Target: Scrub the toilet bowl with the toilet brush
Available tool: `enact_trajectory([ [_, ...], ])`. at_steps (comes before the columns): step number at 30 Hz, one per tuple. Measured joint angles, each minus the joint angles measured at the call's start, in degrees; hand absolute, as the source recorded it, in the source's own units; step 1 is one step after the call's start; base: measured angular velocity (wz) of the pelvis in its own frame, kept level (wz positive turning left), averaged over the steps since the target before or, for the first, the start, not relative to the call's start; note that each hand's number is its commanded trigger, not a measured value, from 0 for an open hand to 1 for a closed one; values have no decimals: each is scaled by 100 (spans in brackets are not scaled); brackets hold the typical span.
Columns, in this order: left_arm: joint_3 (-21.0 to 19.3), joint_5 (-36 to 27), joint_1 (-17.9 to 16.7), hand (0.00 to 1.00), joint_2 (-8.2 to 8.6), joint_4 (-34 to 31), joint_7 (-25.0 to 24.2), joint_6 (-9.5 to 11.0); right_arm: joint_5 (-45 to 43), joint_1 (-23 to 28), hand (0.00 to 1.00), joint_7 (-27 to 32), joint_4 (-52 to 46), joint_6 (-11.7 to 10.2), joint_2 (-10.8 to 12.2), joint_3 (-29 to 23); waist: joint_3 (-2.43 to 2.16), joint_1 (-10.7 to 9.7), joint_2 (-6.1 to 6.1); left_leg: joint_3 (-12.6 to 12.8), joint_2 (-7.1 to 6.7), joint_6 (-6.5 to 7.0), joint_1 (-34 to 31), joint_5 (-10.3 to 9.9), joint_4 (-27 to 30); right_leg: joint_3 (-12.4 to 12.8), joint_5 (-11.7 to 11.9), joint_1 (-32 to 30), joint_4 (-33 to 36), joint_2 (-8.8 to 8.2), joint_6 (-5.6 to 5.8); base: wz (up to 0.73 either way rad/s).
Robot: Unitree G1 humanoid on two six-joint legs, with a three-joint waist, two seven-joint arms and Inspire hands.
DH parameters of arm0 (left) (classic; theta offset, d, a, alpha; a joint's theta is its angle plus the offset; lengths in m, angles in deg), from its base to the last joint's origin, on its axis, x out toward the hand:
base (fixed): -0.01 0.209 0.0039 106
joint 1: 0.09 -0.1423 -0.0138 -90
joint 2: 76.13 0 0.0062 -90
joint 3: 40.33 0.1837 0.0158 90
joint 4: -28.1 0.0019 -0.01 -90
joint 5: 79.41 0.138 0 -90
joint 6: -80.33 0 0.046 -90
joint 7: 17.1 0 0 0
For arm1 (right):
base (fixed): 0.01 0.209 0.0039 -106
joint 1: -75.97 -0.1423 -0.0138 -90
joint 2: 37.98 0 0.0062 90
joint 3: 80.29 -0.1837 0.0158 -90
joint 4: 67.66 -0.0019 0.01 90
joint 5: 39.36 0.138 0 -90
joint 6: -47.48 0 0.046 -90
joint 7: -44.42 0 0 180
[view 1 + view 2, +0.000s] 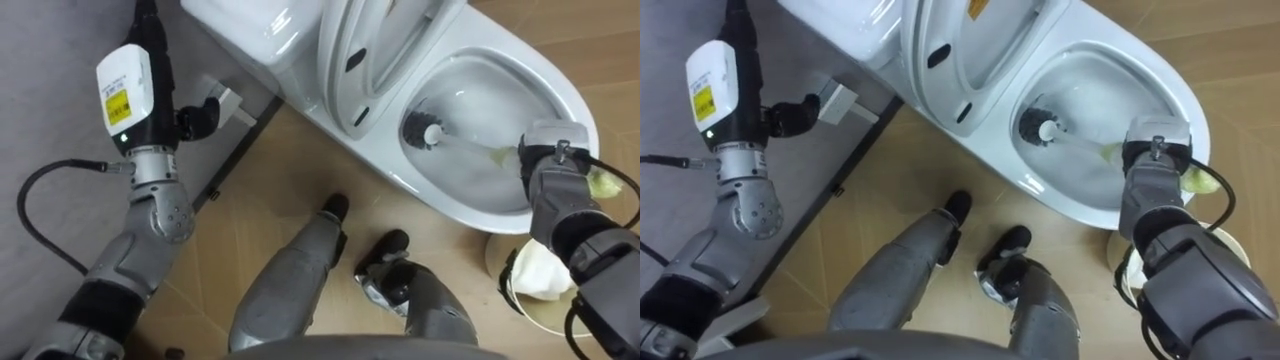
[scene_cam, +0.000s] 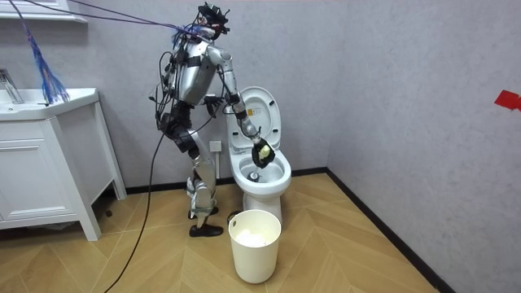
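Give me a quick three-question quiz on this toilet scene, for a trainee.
1. True or false: the toilet lid is shut.
2. Which hand holds the brush? A left, B right, C neither.
3. Fill in: the brush head is inside the ____.
Key: 1 false, the lid is raised. 2 B, the right hand grips the handle. 3 bowl.

cut off by the top edge: toilet tank (image 1: 250, 30) and raised lid (image 1: 370, 60). swallowed inside right hand (image 1: 552, 165): middle of brush (image 1: 428, 131) handle. mostly hidden behind that forearm: white bin (image 1: 493, 258).
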Motion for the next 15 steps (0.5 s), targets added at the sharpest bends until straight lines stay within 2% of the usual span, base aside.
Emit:
enact_trajectory([
  [11,-102,92,-98,0,1,-408,158,108,-146,-2,100,-124,90,-1,44,7,-1,26,1,21,-12,6,213,8,-48,0,-15,204,-87,-11,26,1],
  [15,-1,475,-99,0,3,-751,167,162,-171,-30,100,-356,105,-2,86,8,-2,-3,-12,21,-32,11,352,11,-69,-2,-25,333,-103,-30,49,0],
])
